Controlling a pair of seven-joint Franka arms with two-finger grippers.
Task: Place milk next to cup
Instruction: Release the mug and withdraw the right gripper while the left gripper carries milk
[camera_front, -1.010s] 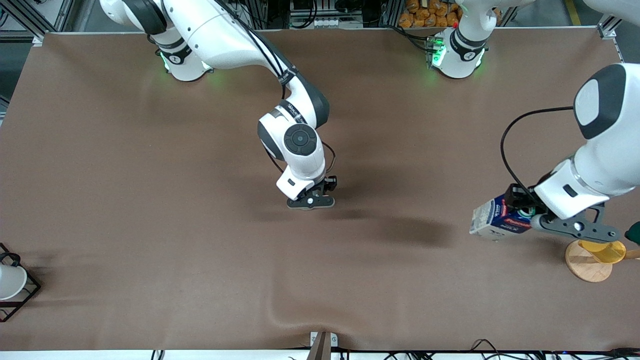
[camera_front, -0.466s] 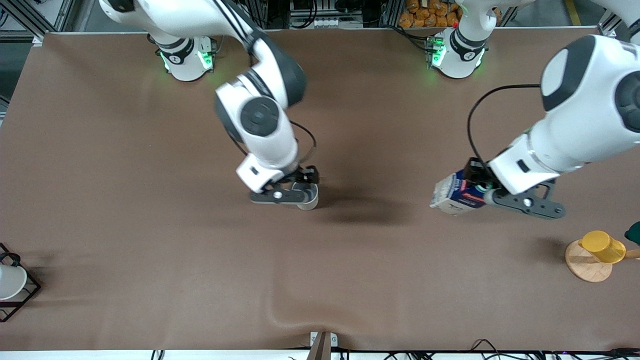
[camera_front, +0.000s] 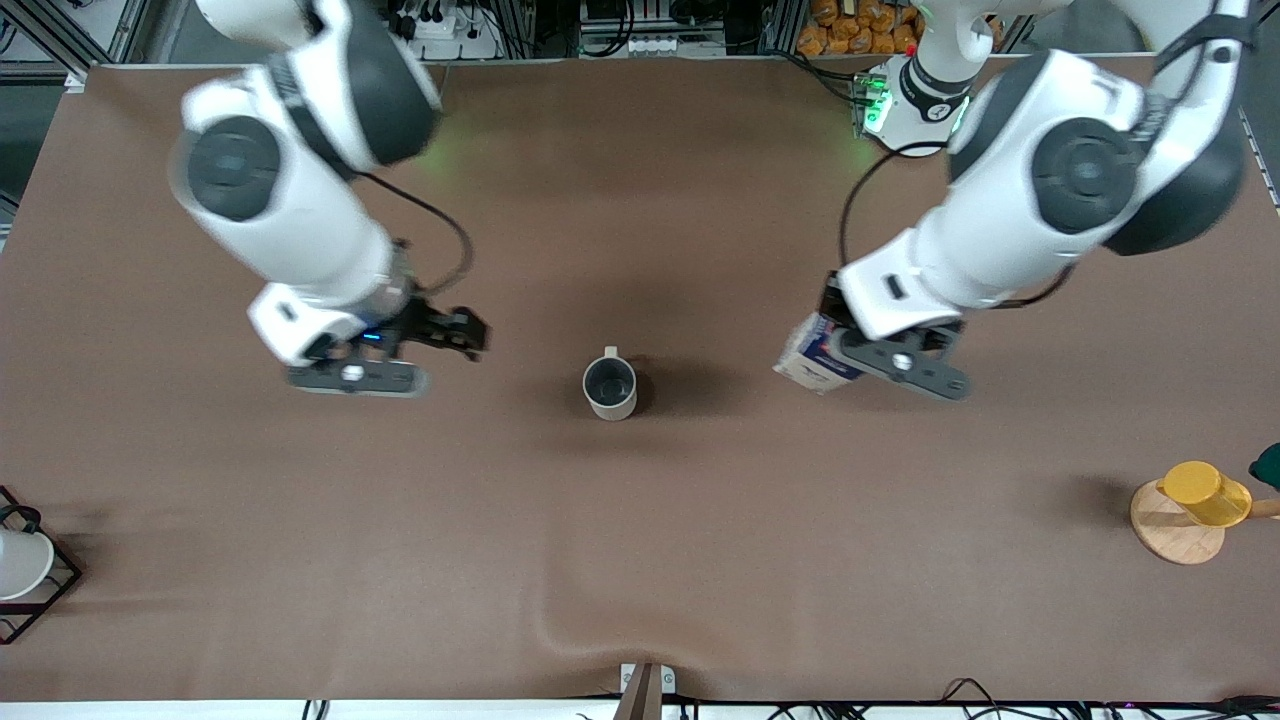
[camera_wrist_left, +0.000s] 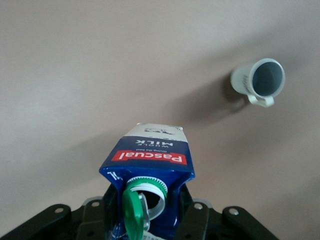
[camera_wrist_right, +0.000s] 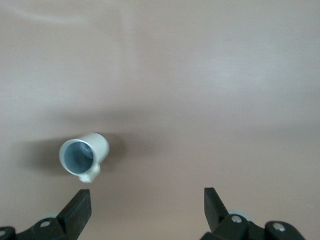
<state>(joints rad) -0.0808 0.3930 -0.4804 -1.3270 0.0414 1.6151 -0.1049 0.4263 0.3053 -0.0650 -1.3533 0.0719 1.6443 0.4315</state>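
Front view gives me a brown table (camera_front: 640, 520); the cup (camera_front: 610, 387) stands upright midway between my two hands. My left hand (camera_front: 880, 360), over the table toward its arm's end, clamps the milk (camera_front: 815, 357). My right hand (camera_front: 360, 375) hangs with fingers (camera_wrist_right: 77, 212) spread wide, holding nothing

The cup (camera_front: 610, 387), cream-white with a grey inside, is standing upright mid-table, its handle pointing toward the robots' bases. The blue-and-white milk (camera_front: 815, 358) carton is hanging tilted above the table, toward the left arm's end, its green cap (camera_wrist_left: 134, 212) flipped open.
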